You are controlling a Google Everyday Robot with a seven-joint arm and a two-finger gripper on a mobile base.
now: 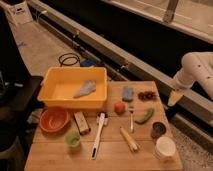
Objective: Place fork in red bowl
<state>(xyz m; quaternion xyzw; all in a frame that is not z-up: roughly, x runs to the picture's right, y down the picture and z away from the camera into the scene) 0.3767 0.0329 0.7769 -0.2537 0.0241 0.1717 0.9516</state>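
Silvery-grey and thin, the fork (131,121) lies flat on the wooden worktop (50,157), its length running toward and away from the camera, with nothing gripping it, so the pickup is not yet made. Just left of the fork sits a round red fruit (119,107) and just right of it a green pepper (145,116). Lying between the two, it has little room at its sides, so a grasp from above looks the likeliest way in. Just below the fork lies a yellow corn-like stick (129,139), and further left a white-handled brush (98,134) and a brown box (81,122). Well to the fork's left, past those, the red bowl (54,119) stands open side up, seemingly empty and ready to receive it. Up and to the right of the fork, beyond the worktop's edge, the tool (175,97) hangs from the white arm (197,67), well apart from the fork. Whether it is open or closed I cannot tell, though nothing visible hangs from it.
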